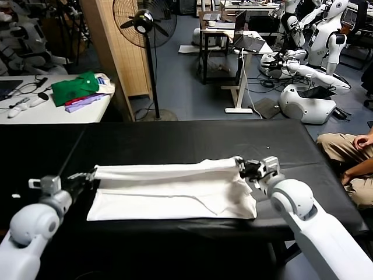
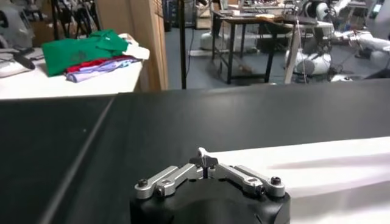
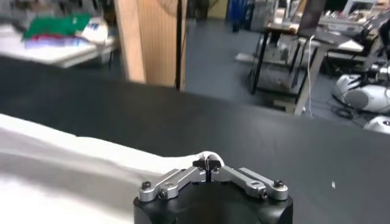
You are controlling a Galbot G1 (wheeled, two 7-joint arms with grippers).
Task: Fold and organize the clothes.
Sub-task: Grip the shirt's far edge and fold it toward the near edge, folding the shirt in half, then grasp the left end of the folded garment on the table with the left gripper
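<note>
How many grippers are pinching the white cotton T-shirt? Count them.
2. Left gripper shut on the white cotton T-shirt at its left end; right gripper at its right end.

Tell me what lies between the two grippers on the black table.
Only the white T-shirt, stretched between them: the left gripper pinches one end, the right gripper the other. The head view shows nothing else on the black table there.

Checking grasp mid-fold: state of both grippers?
Left gripper: shut on the T-shirt, at its left corner.
Right gripper: shut on the T-shirt's right corner.
</note>
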